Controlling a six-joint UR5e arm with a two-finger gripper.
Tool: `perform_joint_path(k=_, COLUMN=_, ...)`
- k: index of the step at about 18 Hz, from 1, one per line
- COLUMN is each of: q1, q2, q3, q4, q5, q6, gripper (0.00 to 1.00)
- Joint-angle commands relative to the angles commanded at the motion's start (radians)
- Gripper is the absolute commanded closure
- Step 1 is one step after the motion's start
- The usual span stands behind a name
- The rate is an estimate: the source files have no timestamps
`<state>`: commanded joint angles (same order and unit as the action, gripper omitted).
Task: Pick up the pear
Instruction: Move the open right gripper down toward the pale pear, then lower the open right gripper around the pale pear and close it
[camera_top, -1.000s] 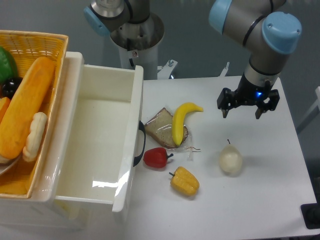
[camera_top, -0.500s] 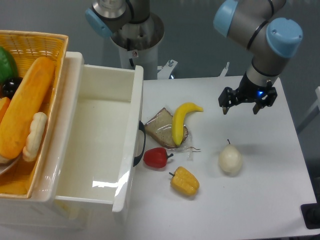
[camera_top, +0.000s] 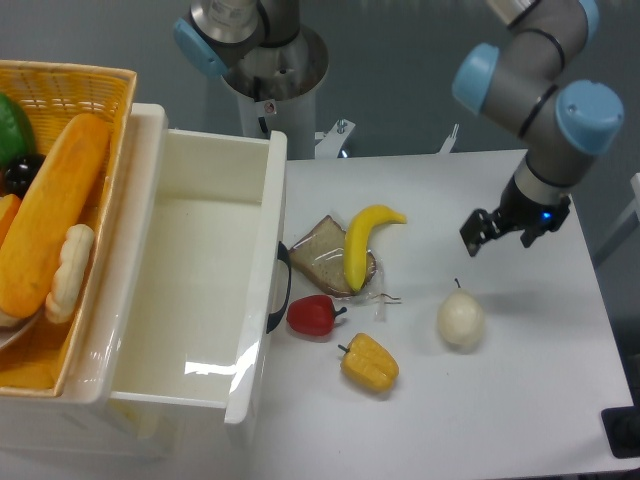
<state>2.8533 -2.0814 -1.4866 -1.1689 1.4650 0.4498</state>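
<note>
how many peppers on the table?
2. The red pepper lies beside the white bin's right wall; the yellow pepper sits just right of and nearer than it. The basket's contents are partly hidden.

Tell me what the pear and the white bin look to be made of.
The pear: likely moulded plastic or foam, a toy fruit; its skin is an even, matte cream-white with a thin dark stem, though the look leaves this open. The white bin: probably glossy hard plastic; its smooth walls show bright light reflections on the floor.
</note>
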Motion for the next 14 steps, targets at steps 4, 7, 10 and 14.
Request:
perform_joint_path(k=4, q1=-0.048, q2=-0.038, q3=0.023, q4=0.037, q5=-0.002, q6=-0.059, gripper=0.00)
perform_joint_path(k=7, q1=-0.068, q2=-0.054, q3=0.026, q4=0.037, q5=-0.002, q6=-0.065, gripper=0.00)
perform_joint_path(k=10, q1=-0.094, q2=-0.069, q3=0.031, q4=0.037, q5=-0.002, q6=-0.065, gripper=0.00)
perform_joint_path(k=14, q1=-0.103, q2=-0.080, q3=0.035, q4=0.038, q5=-0.002, q6=-0.065, gripper=0.00)
